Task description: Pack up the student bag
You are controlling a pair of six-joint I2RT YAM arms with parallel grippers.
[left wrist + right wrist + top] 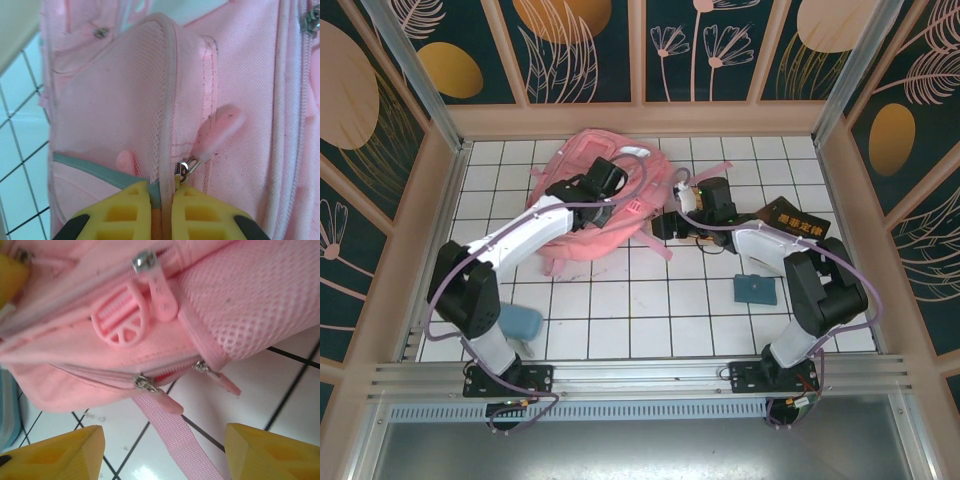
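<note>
The student bag [595,232] is a large pink backpack lying at the back middle of the tiled table. My left gripper [610,180] is over its top. In the left wrist view the left gripper [161,187] is shut on the bag's pink piped seam [167,100], right beside a metal zip slider [186,169] with a pink pull tab [217,127]. My right gripper [165,450] stands open at the bag's right side, low over the tiles. A pink strap [175,435] lies between its fingers, untouched. Two zip pulls [155,392] hang just above it.
A small blue case [756,290] lies on the tiles in front of the right arm. Another blue thing [520,320] sits by the left arm's base. A black card with orange characters [795,217] lies at the right. Wooden walls [640,120] enclose the table.
</note>
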